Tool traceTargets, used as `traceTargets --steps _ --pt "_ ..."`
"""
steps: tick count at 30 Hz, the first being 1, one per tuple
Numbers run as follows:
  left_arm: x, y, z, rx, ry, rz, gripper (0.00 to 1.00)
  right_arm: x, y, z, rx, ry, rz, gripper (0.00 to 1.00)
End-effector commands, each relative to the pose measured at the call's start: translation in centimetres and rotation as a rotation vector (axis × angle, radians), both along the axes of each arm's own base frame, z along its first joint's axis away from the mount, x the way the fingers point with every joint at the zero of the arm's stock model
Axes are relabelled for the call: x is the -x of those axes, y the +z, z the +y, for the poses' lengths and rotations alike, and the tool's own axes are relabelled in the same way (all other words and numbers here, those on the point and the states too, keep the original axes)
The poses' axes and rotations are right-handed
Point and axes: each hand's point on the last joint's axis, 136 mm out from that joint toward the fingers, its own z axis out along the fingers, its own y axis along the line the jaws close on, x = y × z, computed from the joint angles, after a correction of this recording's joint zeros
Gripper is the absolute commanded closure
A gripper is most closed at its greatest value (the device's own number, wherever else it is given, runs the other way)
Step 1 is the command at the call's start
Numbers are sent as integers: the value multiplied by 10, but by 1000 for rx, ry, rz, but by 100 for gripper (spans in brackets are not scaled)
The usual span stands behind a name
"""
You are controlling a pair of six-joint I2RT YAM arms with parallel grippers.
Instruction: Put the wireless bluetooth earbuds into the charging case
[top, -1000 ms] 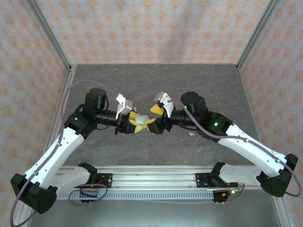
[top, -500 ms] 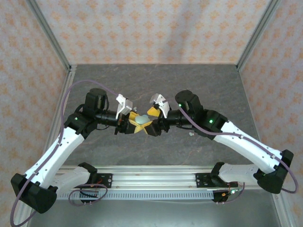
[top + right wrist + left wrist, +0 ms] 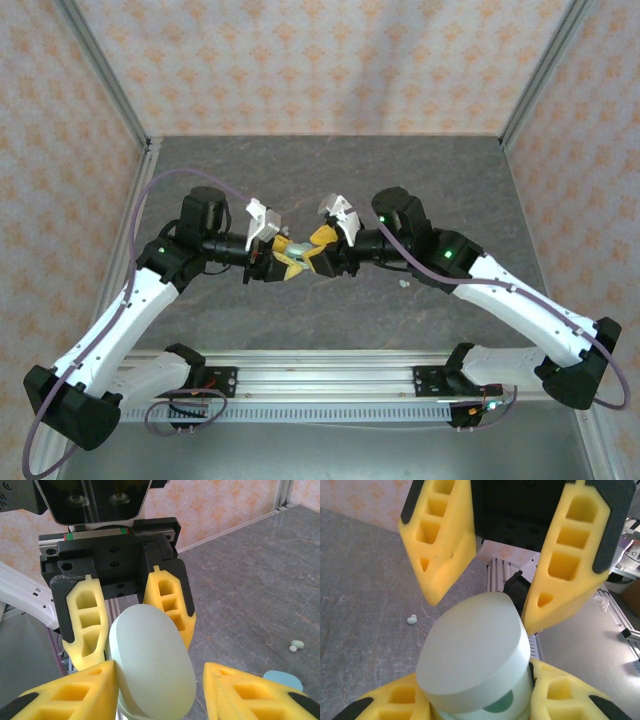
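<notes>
Above a grey tabletop (image 3: 330, 180), the left fingers (image 3: 395, 700) were clamped on the lower end of a pale mint charging case (image 3: 475, 650). The right fingers (image 3: 70, 695) stood apart, straddling its other end. A tiny earbud (image 3: 411, 619) lay on the tabletop nearby.

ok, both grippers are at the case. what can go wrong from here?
1. The right gripper straddles the case off-centre: one finger looks to touch it, the other stands clear. Closing could twist the case in the left gripper's hold.
2. The left gripper pinches the case low, with most of it sticking out. A pull might slip it free.
3. An earbud lies loose on the table. A dropped case could knock it away.
</notes>
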Motion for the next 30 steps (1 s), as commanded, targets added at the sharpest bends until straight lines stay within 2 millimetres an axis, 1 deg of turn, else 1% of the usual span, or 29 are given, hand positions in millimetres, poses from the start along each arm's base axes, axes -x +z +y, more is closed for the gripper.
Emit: traceTargets --steps 1,4,8,11,12,15,17,24,27,30 --pt "13 25 -1 57 -66 -58 94 -21 -4 -7 42 -88 -41 56" --pt "13 26 -2 59 -68 -60 94 -22 -7 -7 53 -82 -58 56" --pt "14 27 -2 62 -73 -59 94 -24 -9 -6 67 -76 -78 47" --pt "14 28 -2 64 -76 -60 94 -24 -8 -6 70 -71 -95 46" --pt "14 28 -2 65 -75 -59 94 -27 -17 -2 89 -68 -84 46" --pt "15 29 -2 67 -80 -62 94 -31 -20 -1 102 -70 -94 46" --pt "15 30 -2 67 -80 -61 94 -34 -22 0 112 -81 -102 48" --pt "16 30 -2 69 -86 -63 94 -41 -17 -2 108 -118 -134 58" --pt "16 30 -2 69 -89 -63 94 -43 -14 -3 101 -130 -140 58" --pt "17 31 -2 68 -92 -64 94 -42 -15 -2 99 -124 -135 56"
